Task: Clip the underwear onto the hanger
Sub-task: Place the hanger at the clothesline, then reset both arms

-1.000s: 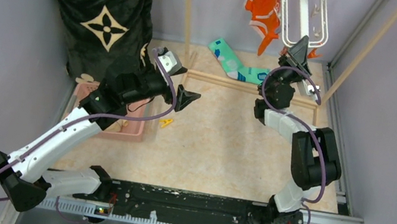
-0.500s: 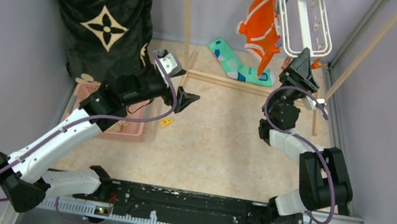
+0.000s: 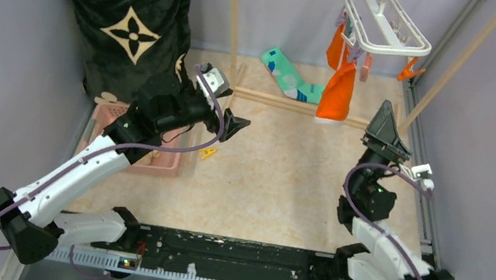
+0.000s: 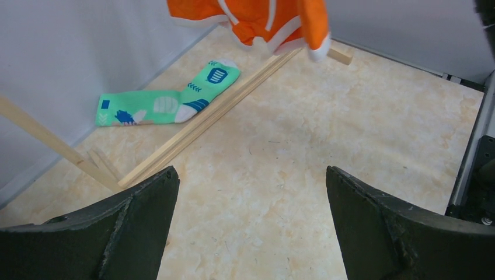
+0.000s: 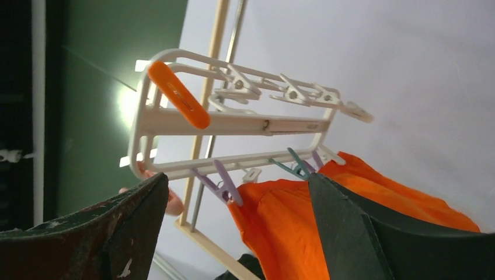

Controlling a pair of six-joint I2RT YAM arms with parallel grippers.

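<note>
Underwear (image 3: 337,88) hangs clipped to the hanger (image 3: 395,49), apart from both gaping jaws.

No lettering, number, brand or sign can be read in any view. The underwear (image 4: 303,20), hanging beyond the left fingers (image 4: 117,233), shows only white piping on orange cloth. The sock (image 4: 169,105), lying ahead of those fingers and to their left, bears blue and white shapes that are patterns, not letters. The black cloth (image 3: 123,7), hanging behind them, carries cream flower figures only.
</note>
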